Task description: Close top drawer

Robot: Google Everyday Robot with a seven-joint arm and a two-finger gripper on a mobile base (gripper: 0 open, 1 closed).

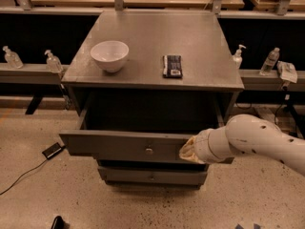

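Note:
The top drawer (119, 146) of the grey metal cabinet is pulled out wide, its flat front facing me with a small round knob (149, 151) at the centre. Its inside looks dark and empty. My gripper (187, 151) is at the end of the white arm (257, 142) that comes in from the right. It sits against the right part of the drawer front, to the right of the knob. The wrist cover hides its tip.
On the cabinet top (205, 70) stand a white bowl (109, 55) and a dark flat packet (172, 65). A lower drawer (152, 176) sits below. Bottles (270, 61) line low shelves at both sides. A cable and small black box (51, 150) lie on the floor at left.

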